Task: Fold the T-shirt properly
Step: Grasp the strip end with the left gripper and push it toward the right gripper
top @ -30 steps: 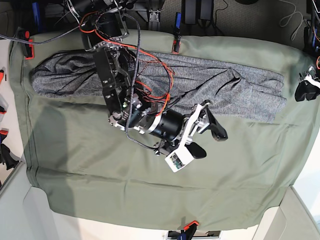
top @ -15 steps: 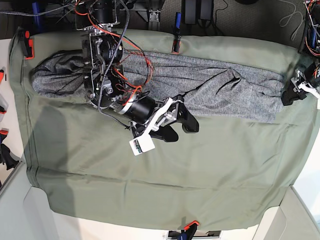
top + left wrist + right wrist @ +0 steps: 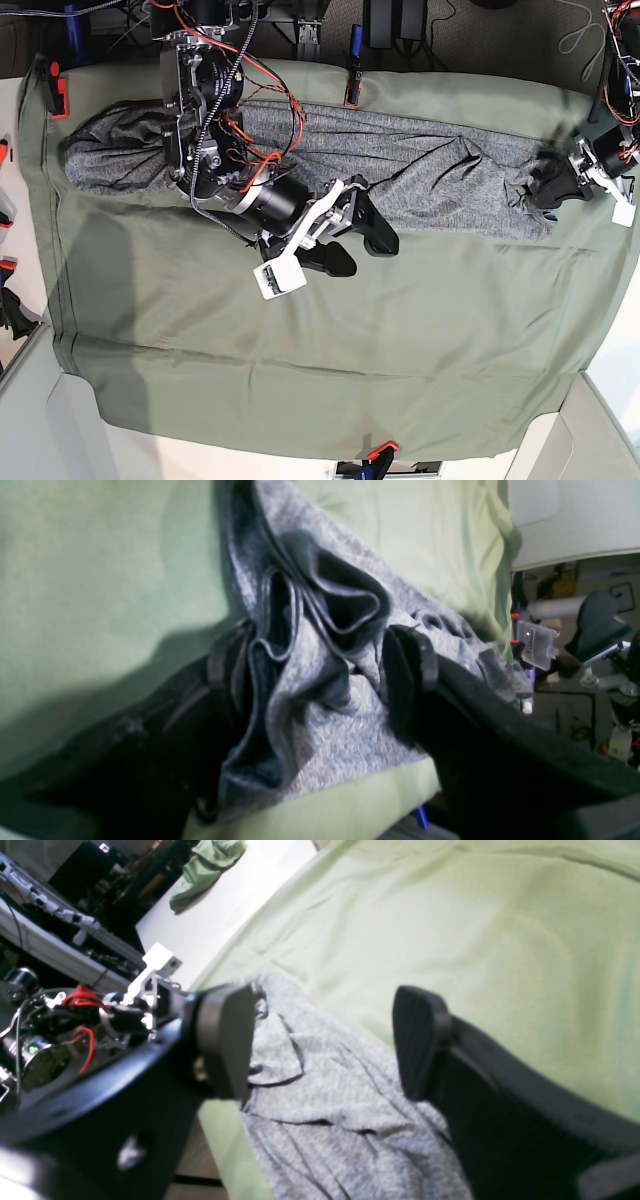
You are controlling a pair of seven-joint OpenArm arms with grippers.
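The T-shirt (image 3: 400, 180) lay bunched lengthwise across the table (image 3: 330, 360). The left claw (image 3: 320, 685) straddled its crumpled end, fingers spread, seemingly readying a pinch. The right claw (image 3: 320, 1045) hovered released above its middle.

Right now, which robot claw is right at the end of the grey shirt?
The left end effector: its fingers straddle the bunched end of the heather-grey knit T-shirt. The right end effector hovers open by the middle.
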